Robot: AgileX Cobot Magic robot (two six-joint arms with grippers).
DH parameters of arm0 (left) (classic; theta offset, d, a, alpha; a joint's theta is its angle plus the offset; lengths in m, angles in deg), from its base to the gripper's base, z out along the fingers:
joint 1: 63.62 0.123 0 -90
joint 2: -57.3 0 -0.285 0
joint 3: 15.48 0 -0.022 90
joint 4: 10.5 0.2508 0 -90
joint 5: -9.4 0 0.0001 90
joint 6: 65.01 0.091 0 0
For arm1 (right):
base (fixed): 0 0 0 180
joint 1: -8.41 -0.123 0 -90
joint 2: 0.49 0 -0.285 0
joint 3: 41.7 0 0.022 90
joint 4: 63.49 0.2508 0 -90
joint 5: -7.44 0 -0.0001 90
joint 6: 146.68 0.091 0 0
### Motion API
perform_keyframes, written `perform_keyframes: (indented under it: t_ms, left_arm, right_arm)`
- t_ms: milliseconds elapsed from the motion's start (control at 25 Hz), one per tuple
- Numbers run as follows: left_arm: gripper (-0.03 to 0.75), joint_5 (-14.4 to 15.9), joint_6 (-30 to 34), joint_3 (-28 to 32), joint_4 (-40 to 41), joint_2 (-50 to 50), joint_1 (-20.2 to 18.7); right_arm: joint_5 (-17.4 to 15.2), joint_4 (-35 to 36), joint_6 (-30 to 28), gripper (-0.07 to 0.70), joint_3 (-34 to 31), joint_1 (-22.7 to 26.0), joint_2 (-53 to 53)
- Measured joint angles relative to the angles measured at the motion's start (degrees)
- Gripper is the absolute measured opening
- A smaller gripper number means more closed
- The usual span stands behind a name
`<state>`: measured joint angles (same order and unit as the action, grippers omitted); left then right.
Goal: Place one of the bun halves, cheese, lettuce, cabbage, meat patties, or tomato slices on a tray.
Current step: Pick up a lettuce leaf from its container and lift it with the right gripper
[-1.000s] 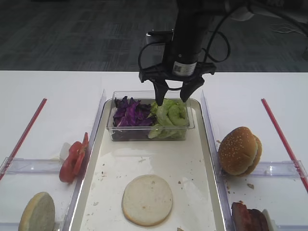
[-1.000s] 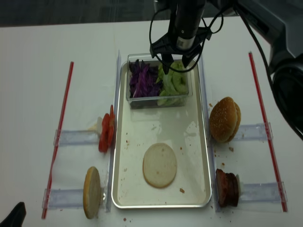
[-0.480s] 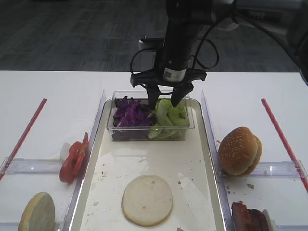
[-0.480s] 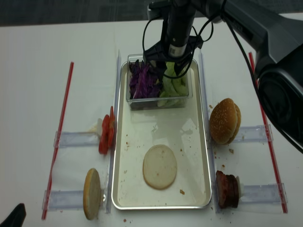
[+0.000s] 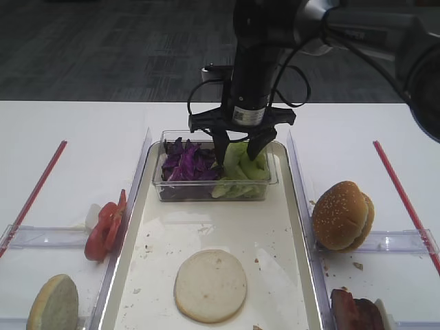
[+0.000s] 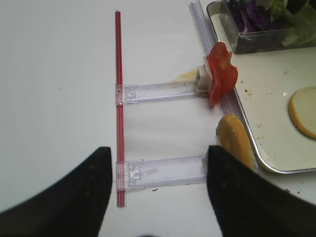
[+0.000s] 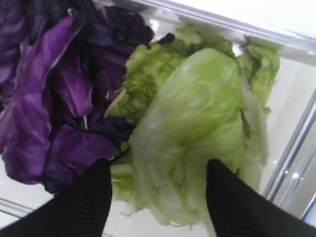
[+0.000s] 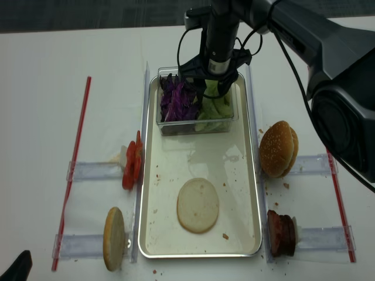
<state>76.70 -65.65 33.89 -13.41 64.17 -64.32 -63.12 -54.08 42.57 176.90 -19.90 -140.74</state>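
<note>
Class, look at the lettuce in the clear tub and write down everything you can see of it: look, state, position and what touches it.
The lettuce is a pile of crinkled light-green leaves with paler ribs, fresh-looking and slightly glossy. It fills the right half of the clear plastic tub, which sits at the far end of the tray. On its left it presses against the purple cabbage. The right gripper reaches down into it with jaws open, one finger on either side of the topmost leaf, not yet closed.
</note>
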Motion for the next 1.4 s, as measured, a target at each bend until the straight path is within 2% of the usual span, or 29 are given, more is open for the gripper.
perform_keyframes:
  t_ms: [320,760,1240,1400]
  left_arm:
    - [0.428,0.0,0.0,0.0,0.0,0.0,0.0]
    - [0.428,0.0,0.0,0.0,0.0,0.0,0.0]
    - [0.428,0.0,0.0,0.0,0.0,0.0,0.0]
    - [0.428,0.0,0.0,0.0,0.0,0.0,0.0]
  right_arm:
    - [0.0,-3.1,4.2,0.432,0.0,0.0,-0.9]
    - [0.0,-3.4,4.7,0.392,0.0,0.0,-1.1]
    - [0.2,-3.2,4.7,0.390,0.0,0.0,-2.1]
    - [0.2,-3.2,4.7,0.337,0.0,0.0,-2.1]
